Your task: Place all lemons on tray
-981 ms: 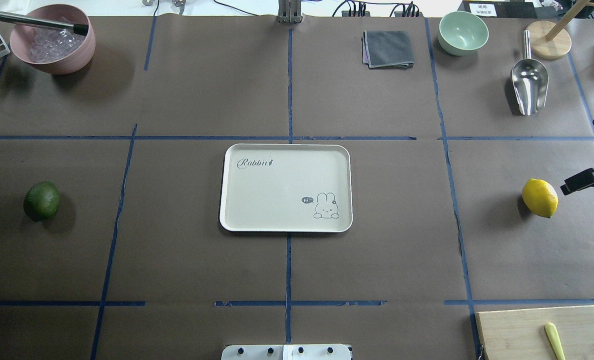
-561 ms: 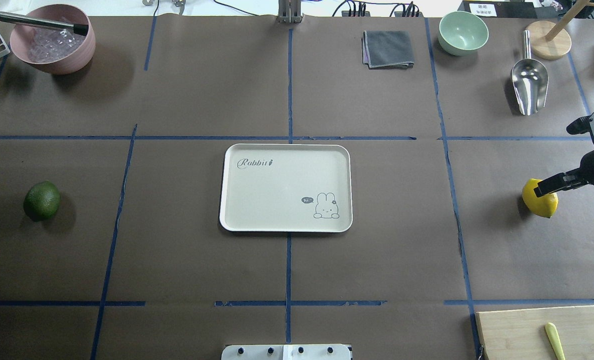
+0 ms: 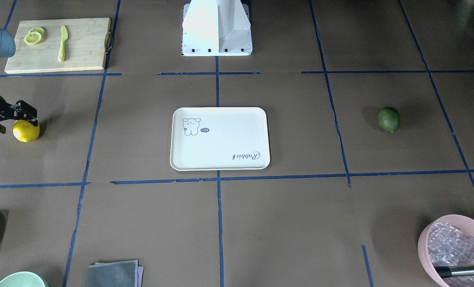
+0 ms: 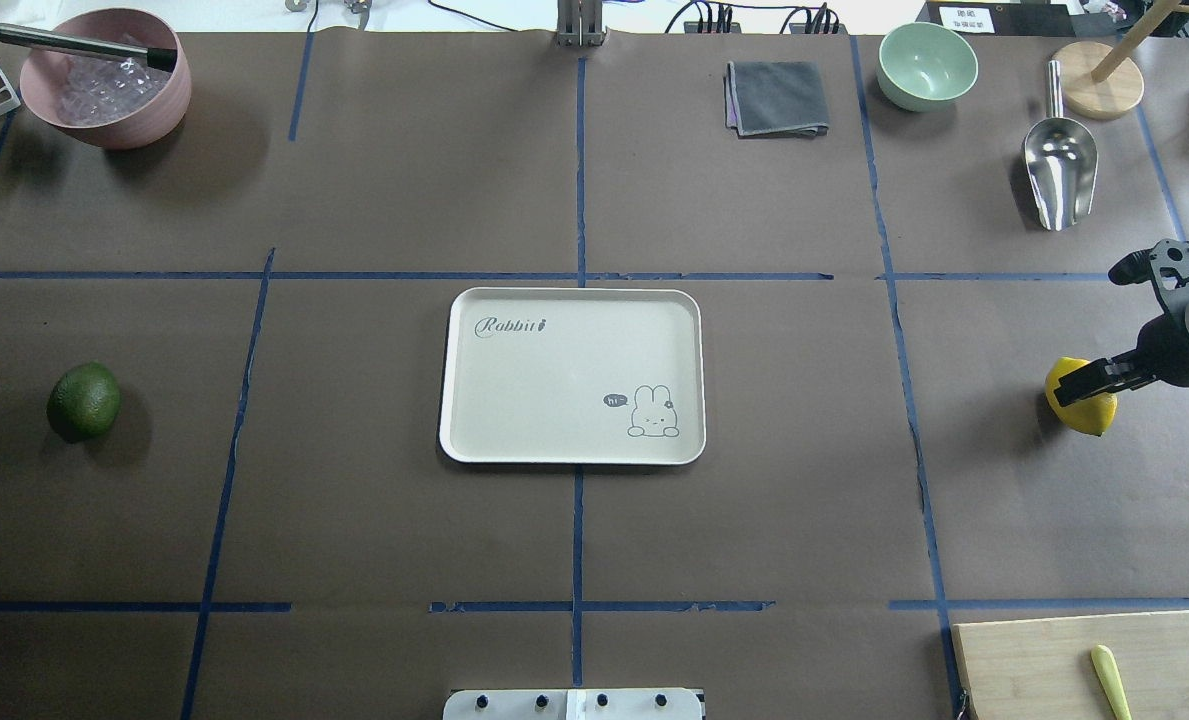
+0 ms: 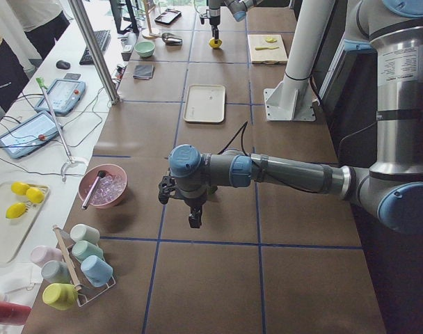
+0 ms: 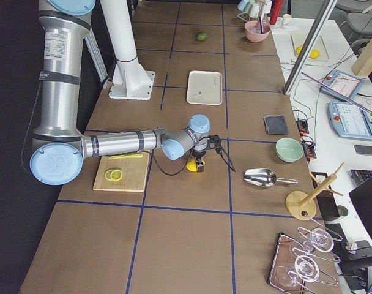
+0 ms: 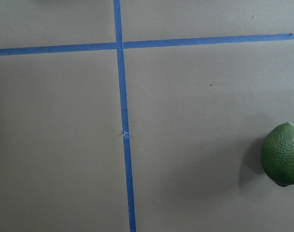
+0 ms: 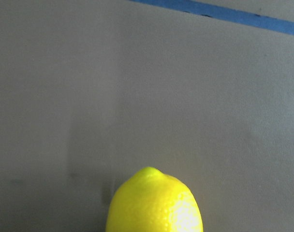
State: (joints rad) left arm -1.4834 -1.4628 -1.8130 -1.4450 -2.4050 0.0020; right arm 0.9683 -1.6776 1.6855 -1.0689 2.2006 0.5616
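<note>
The yellow lemon [image 4: 1081, 408] lies on the table at the right, also in the front view [image 3: 26, 131] and at the bottom of the right wrist view [image 8: 154, 203]. My right gripper [image 4: 1106, 385] hovers just over it, jaws apart, one finger [image 4: 1094, 378] across its top. The dark green lemon [image 4: 84, 401] lies at the left, also at the right edge of the left wrist view [image 7: 282, 154]. The cream tray [image 4: 554, 370] sits in the middle with nothing on it. My left gripper [image 5: 190, 212] hangs above the table near the green lemon; I cannot tell whether it is open.
A wooden cutting board [image 3: 81, 48] with lemon slices and a yellow knife is near the robot's right. A pink bowl [image 4: 104, 90], grey cloth [image 4: 777, 97], green bowl [image 4: 927, 65], metal scoop [image 4: 1059, 170] and wooden stand [image 4: 1097, 85] line the far edge.
My right gripper has come in from the right edge and now sits over the yellow lemon. Both lemons and the tray have not moved.
</note>
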